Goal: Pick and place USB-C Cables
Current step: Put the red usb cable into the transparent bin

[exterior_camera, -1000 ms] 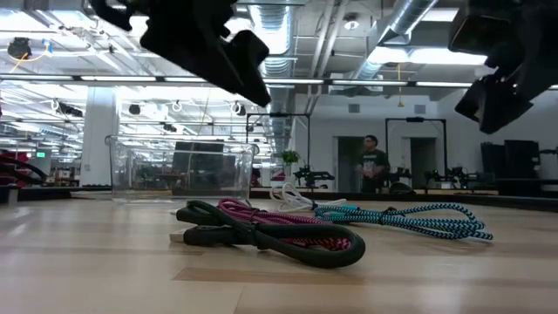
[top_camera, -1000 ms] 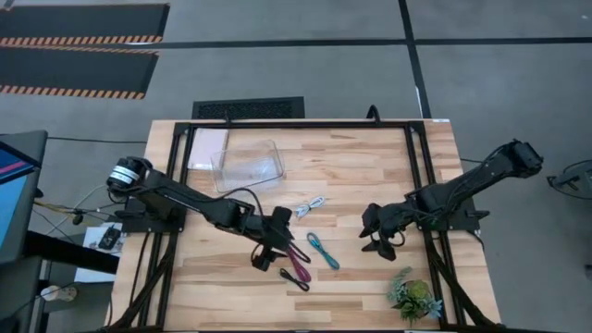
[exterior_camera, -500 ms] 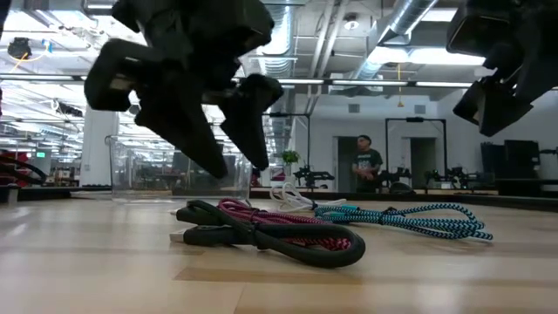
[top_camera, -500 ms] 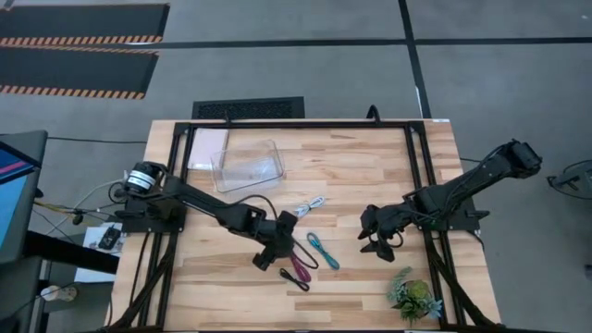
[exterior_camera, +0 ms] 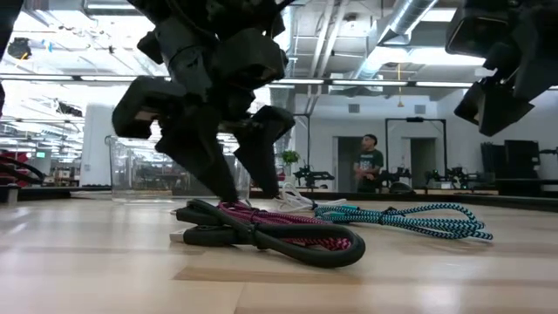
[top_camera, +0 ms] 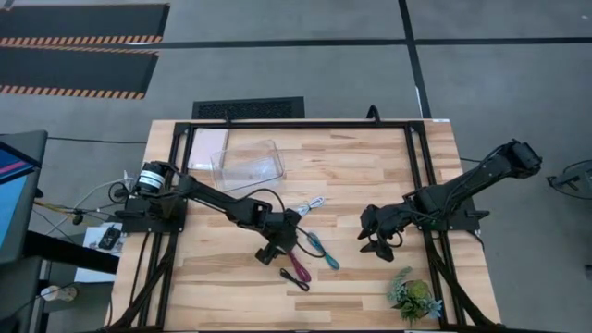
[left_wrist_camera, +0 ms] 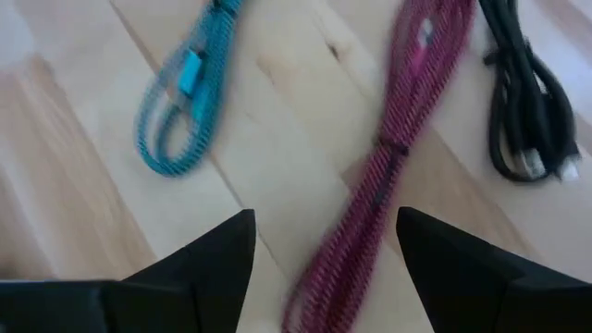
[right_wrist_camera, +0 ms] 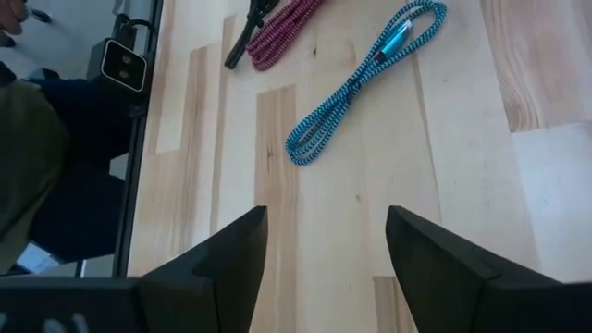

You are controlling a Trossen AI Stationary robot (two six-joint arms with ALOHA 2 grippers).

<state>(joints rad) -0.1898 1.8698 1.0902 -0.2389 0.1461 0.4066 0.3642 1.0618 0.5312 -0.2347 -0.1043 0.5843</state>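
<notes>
Four cable bundles lie flat on the wooden table: white [top_camera: 312, 204], teal [top_camera: 323, 250], maroon-red [top_camera: 302, 260] and black [top_camera: 294, 275]. My left gripper [top_camera: 282, 242] is open and low over the maroon cable [left_wrist_camera: 398, 139], one finger on either side of it. I cannot tell whether the fingers touch it. Teal [left_wrist_camera: 180, 102] and black [left_wrist_camera: 527, 102] lie to either side of the maroon one. My right gripper [top_camera: 377, 242] is open and hangs above the table to the right of the teal cable [right_wrist_camera: 361, 83].
A clear plastic bin [top_camera: 248, 163] stands toward the far left, with a white sheet [top_camera: 208, 148] beside it. A small potted plant [top_camera: 413, 298] sits at the near right corner. A person [exterior_camera: 370, 161] stands far off in the room behind.
My left gripper has come down from above the cables. Its open fingers now stand astride the maroon cable near the table top. The cables lie where they were. The right arm has kept still.
</notes>
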